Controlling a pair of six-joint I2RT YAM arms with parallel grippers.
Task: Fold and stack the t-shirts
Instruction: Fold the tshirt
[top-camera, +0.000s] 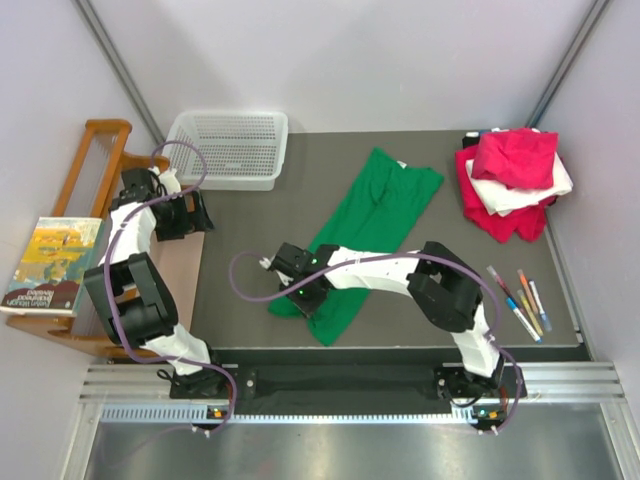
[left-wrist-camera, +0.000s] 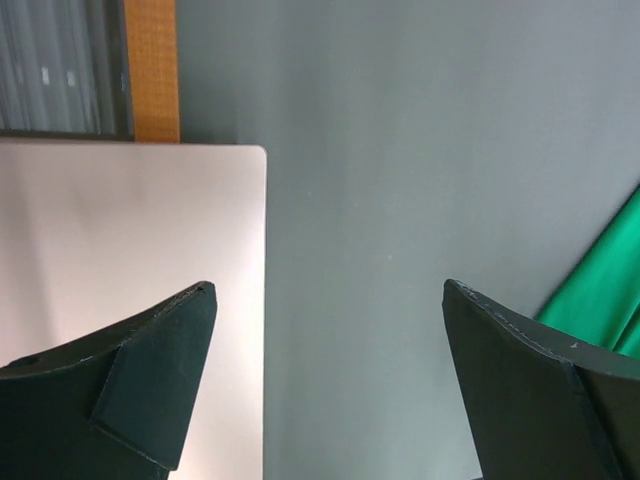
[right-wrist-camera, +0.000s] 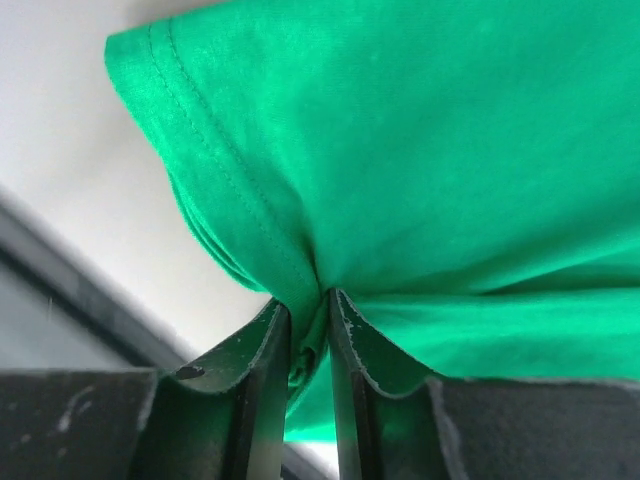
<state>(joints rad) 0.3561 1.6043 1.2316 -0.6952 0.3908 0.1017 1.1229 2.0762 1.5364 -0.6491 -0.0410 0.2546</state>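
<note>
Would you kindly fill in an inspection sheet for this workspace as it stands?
Surface: dark grey table, no spills seen.
Job's things: green shirt in a long strip mid-table; pile of red, pink and white shirts at far right.
Clutter: white basket far left; markers near right.
Grippers: left gripper open, holding nothing; right gripper shut on the green shirt's hem.
Cables: purple cables loop off both arms, one beside the shirt.
Surroundings: book and wooden rack at left; pale walls.
</note>
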